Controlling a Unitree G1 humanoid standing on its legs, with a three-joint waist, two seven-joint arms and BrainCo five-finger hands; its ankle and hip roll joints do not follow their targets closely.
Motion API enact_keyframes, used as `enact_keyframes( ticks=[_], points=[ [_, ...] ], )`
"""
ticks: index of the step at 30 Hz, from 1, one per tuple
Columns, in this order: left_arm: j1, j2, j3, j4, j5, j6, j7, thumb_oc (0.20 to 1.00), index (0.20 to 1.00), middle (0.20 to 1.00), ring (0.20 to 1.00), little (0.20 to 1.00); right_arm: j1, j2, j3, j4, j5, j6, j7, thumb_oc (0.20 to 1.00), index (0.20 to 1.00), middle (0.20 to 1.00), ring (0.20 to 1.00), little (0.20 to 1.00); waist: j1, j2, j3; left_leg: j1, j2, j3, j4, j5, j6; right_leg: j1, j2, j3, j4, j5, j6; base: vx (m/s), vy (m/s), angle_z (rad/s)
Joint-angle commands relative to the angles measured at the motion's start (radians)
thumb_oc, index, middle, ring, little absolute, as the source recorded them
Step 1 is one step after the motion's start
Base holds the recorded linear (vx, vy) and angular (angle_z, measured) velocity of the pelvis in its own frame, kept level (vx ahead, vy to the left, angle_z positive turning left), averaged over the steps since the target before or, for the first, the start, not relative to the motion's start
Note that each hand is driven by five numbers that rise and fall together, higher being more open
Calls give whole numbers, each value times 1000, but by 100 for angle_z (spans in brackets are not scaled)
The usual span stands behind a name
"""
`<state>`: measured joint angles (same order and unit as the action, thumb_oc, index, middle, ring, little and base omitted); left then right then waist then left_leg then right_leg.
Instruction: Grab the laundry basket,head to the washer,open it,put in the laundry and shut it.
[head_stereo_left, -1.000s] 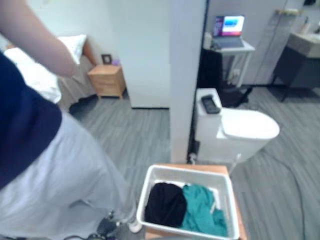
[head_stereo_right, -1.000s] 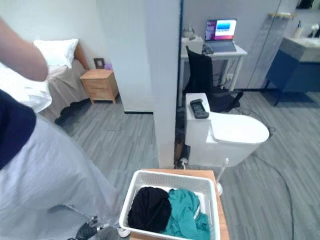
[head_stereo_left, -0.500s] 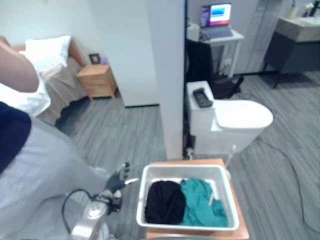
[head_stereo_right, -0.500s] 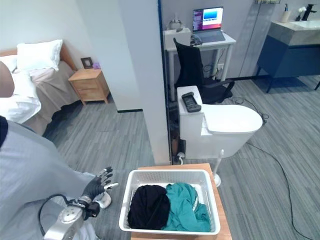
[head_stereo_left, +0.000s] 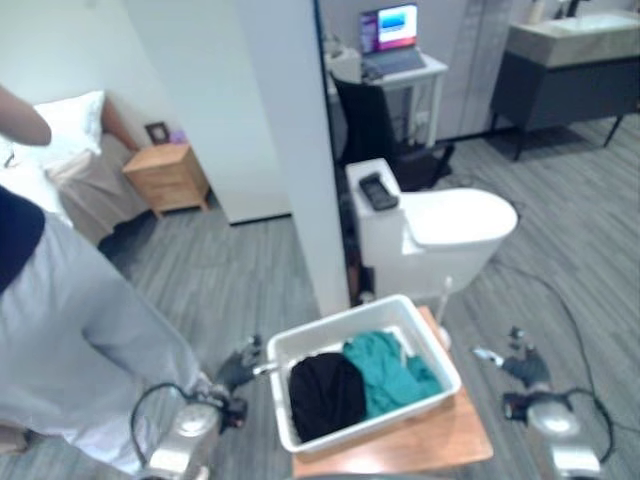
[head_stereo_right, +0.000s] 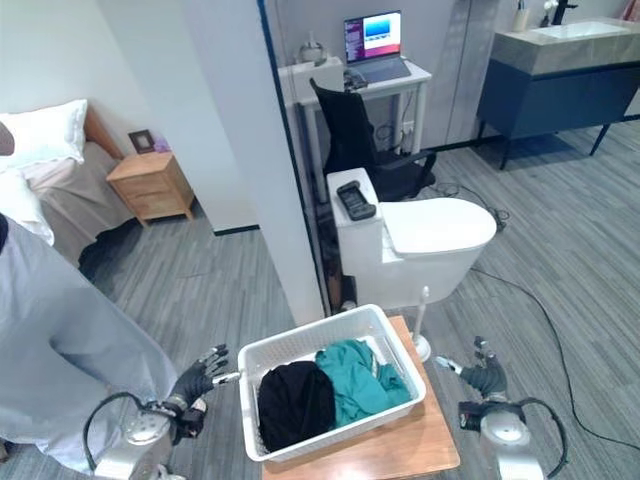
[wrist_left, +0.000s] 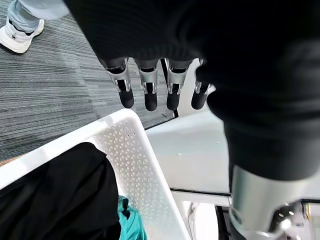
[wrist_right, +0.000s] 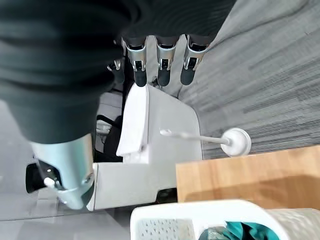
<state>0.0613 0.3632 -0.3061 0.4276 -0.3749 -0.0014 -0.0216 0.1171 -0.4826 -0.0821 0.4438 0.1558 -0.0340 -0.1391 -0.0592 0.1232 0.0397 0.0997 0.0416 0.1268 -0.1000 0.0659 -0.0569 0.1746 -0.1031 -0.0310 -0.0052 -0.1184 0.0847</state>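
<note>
I cannot find a washer from my head cameras; the white partition wall (head_stereo_right: 235, 150) cuts off whatever lies behind it, and the person (head_stereo_right: 60, 330) standing to the left of the laundry basket is cut off by the frame edge. The laundry basket (head_stereo_right: 395, 345), white and perforated, sits skewed on a small wooden worktop (head_stereo_right: 420, 450), whose near edge runs out of view. Inside the basket I see a black garment (head_stereo_right: 293, 400) on the left and a teal garment (head_stereo_right: 355, 378) on the right, touching each other; what lies beneath them I cannot make out. My left hand (head_stereo_right: 195, 382) is just beside the basket's left end, fingers (wrist_left: 150, 92) straight and spread, holding nothing; in the left wrist view the fingertips hang just above the basket's rim corner, and I cannot tell whether they touch it. My right hand (head_stereo_right: 487, 378) is to the right of the basket, clear of it and of the worktop edge, fingers (wrist_right: 163, 65) likewise straight and empty. Beyond the basket stands a white toilet (head_stereo_right: 425, 240) with a dark remote (head_stereo_right: 355, 200) on its tank, and a toilet brush (wrist_right: 232, 141) stands between the toilet and the worktop.
</note>
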Motion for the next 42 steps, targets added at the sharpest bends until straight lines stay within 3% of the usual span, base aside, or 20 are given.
enact_keyframes(
  ticks=[1,14,21,30,42],
  points=[
    [-119,-4,-7,57,1,-22,30,1000,1000,1000,1000,1000,-56,-47,-7,-64,-16,-27,-14,1000,1000,1000,1000,1000,16,-25,22,38,-5,-74,66,-108,17,-112,-5,-42,44,98,44,0,0,0],
    [-277,-37,-8,247,105,-16,94,1000,1000,1000,1000,1000,-96,-69,60,-141,6,-25,34,1000,1000,1000,1000,1000,14,-38,40,35,0,-51,36,-95,12,-125,5,-36,4,118,44,-7,-4,-4],
    [-352,-4,95,236,179,-35,180,1000,1000,1000,1000,1000,-83,-67,40,-152,-5,-48,37,1000,1000,1000,1000,1000,27,-50,60,21,-1,-63,30,-89,7,-120,5,-58,-16,119,42,-21,-13,0],
    [-357,-62,104,341,29,-34,198,1000,1000,1000,1000,1000,-108,-63,63,-150,-41,-35,14,1000,1000,1000,1000,1000,24,-43,78,20,-5,-71,29,-88,5,-113,2,-72,-25,119,43,4,-3,5],
    [-341,-105,34,424,28,-13,156,1000,1000,1000,1000,1000,-137,-99,62,-132,-52,-25,4,1000,1000,1000,1000,1000,24,-28,99,15,-5,-76,30,-89,3,-117,3,-80,-23,111,43,8,-1,0]
  ],
)
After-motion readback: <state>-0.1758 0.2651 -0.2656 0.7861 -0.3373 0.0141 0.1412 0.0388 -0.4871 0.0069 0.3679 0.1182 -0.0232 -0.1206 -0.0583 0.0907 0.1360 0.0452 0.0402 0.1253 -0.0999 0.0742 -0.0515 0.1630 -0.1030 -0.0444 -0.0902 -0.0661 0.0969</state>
